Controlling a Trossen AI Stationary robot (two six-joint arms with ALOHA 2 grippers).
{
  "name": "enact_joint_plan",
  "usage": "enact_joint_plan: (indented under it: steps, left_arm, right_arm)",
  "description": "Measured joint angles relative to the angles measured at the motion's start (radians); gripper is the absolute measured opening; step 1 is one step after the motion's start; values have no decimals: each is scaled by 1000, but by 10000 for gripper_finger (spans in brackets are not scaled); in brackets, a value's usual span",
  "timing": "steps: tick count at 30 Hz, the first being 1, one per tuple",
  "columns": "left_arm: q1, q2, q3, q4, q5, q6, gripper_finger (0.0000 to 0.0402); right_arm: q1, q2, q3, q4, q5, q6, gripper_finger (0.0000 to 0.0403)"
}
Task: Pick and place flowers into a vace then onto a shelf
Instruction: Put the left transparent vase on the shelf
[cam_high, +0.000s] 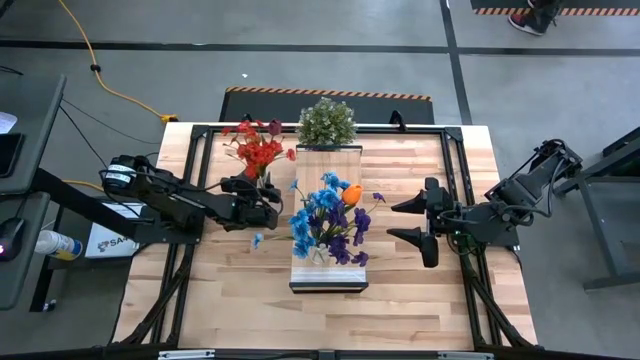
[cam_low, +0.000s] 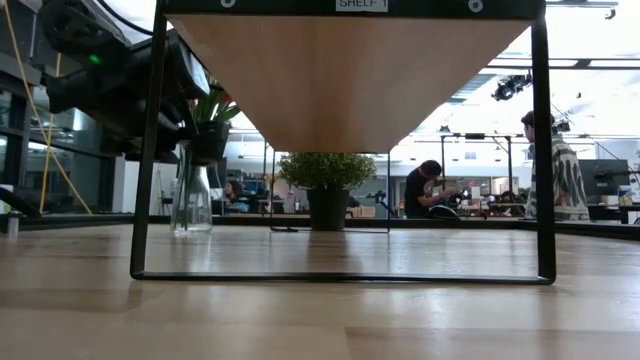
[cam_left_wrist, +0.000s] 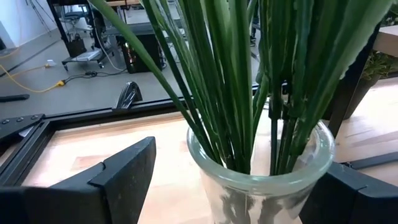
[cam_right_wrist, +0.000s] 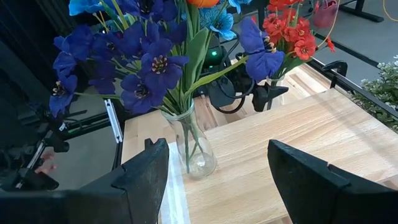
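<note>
A glass vase (cam_left_wrist: 261, 186) of red flowers (cam_high: 258, 150) stands by its base on the table, left of the shelf (cam_high: 328, 168). My left gripper (cam_high: 262, 200) is open and level, one finger on either side of the vase's neck among the green stems (cam_left_wrist: 236, 93). A second glass vase (cam_right_wrist: 193, 149) with blue, purple and one orange flower (cam_high: 330, 218) stands on the shelf. My right gripper (cam_high: 392, 221) hovers open to the right of the shelf, raised and facing that bouquet.
A bushy green potted plant (cam_high: 325, 122) stands at the shelf's far end. The shelf rests on a black metal frame (cam_low: 145, 150) with open table beneath it. People sit and stand in the room beyond the table (cam_low: 545, 160).
</note>
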Motion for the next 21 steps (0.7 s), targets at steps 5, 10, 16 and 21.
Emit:
enact_joint_plan:
  steps: [5,10,16,21]
  left_arm:
    - [0,0,0,-1,18,-6,360]
    - [0,0,0,-2,36,-8,360]
    - [0,0,0,-2,37,-8,360]
    - [0,0,0,-2,37,-9,360]
  right_arm:
    - [0,0,0,0,-4,0,261]
    - [0,0,0,0,-5,0,261]
    - [0,0,0,0,-25,1,261]
    - [0,0,0,3,-32,1,261]
